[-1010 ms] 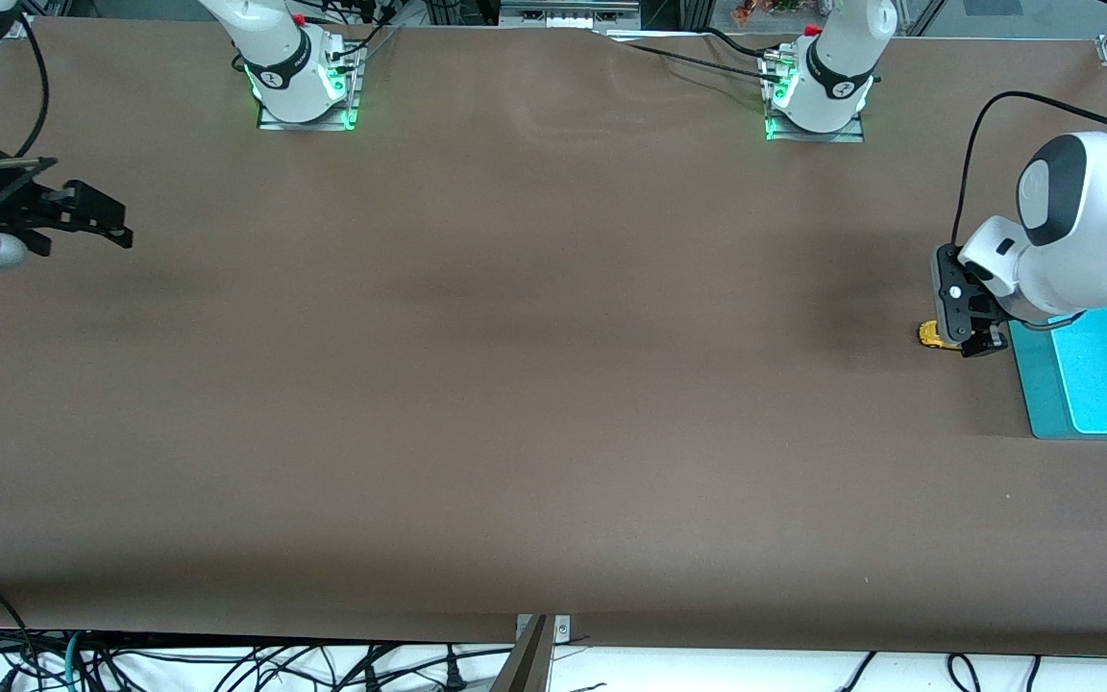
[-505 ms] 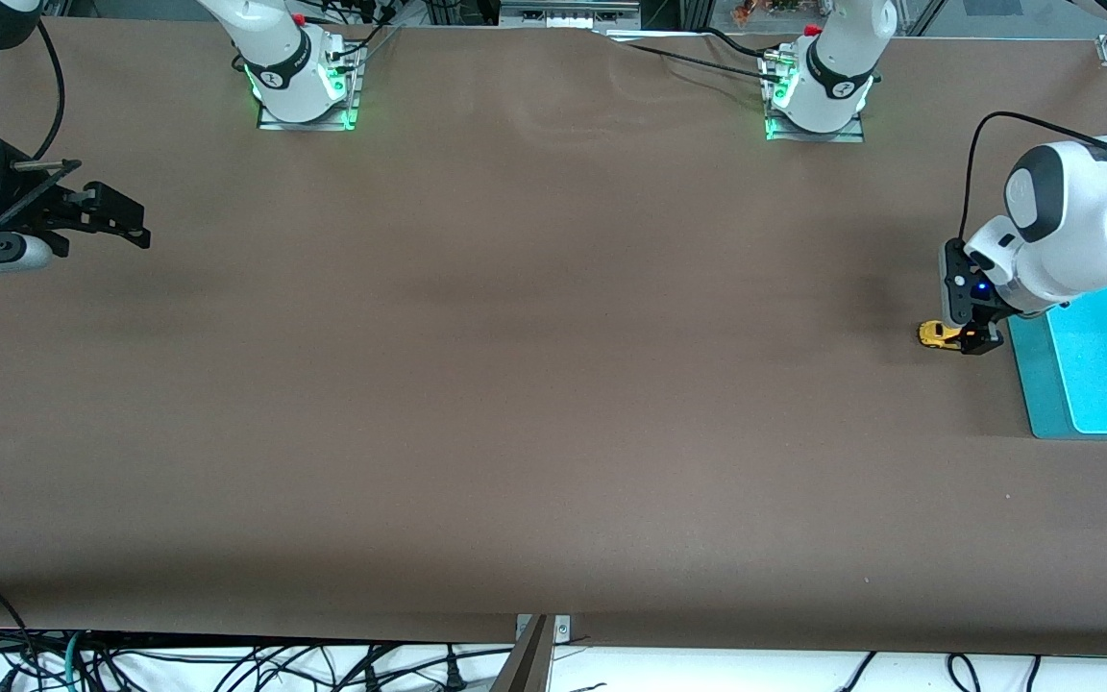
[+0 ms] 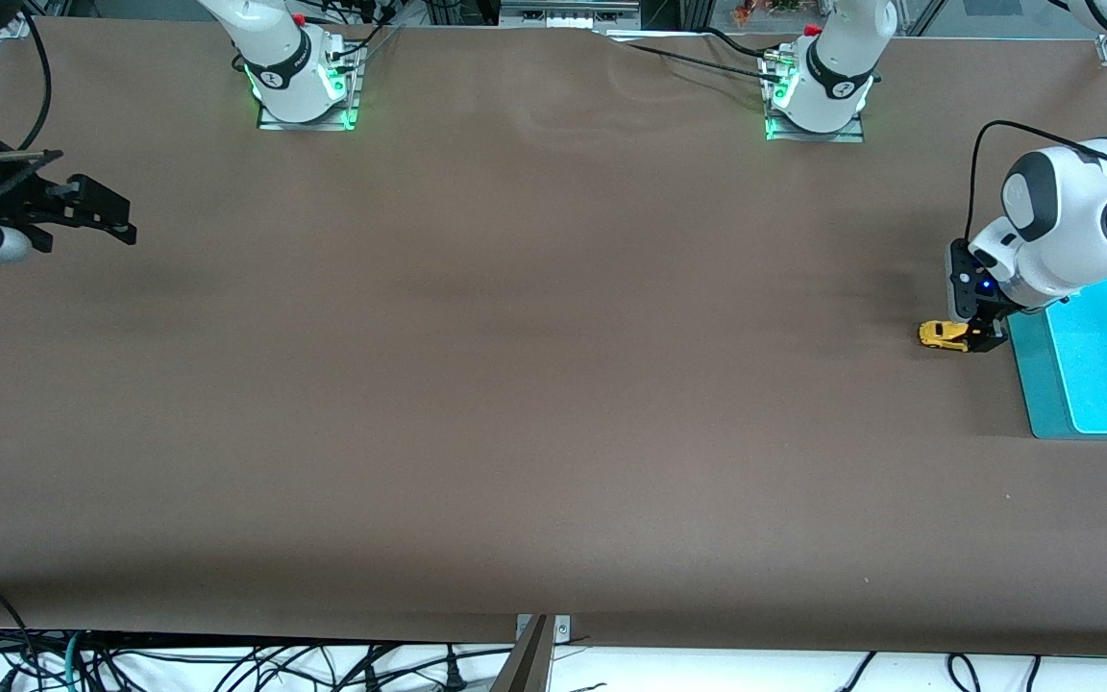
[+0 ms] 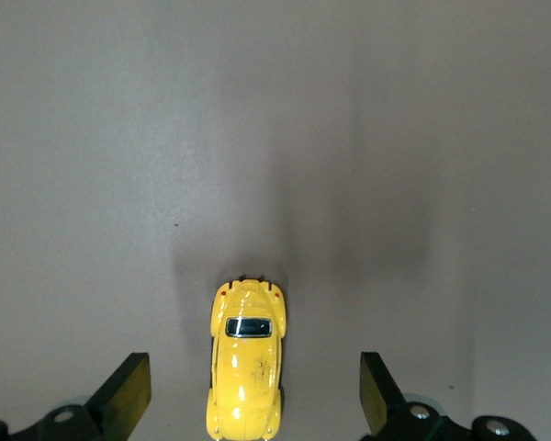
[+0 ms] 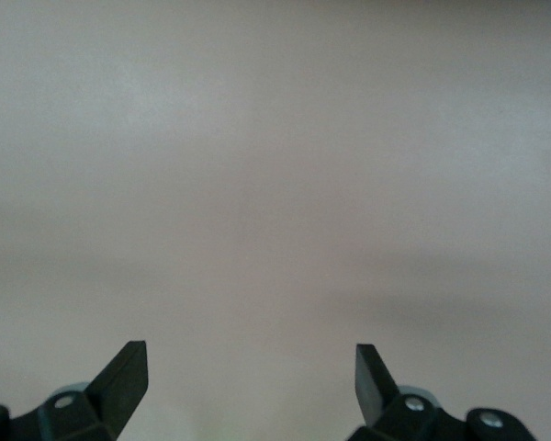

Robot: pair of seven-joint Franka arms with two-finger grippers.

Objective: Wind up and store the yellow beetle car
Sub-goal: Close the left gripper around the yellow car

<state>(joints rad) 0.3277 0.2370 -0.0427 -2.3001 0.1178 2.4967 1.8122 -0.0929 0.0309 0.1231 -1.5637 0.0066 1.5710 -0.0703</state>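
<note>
The yellow beetle car (image 3: 940, 333) stands on the brown table near the left arm's end, beside a teal tray. My left gripper (image 3: 980, 338) is low over the end of the car that faces the tray. In the left wrist view the car (image 4: 248, 366) lies lengthwise between the two dark fingertips (image 4: 125, 393), with a gap on each side, and the left gripper (image 4: 251, 397) is open and touches nothing. My right gripper (image 3: 104, 217) hangs open over the table at the right arm's end, and in its wrist view the right gripper (image 5: 251, 378) has only bare table between its fingers.
A teal tray (image 3: 1034, 384) with a lighter cyan inside lies at the left arm's end, right beside the car and the left gripper. The two arm bases (image 3: 302, 85) stand along the table's back edge. Cables hang off the front edge.
The left arm's wrist has drawn back toward its base and the left gripper has sunk lower by the car. The right gripper has stayed almost where it was. The car has stayed put.
</note>
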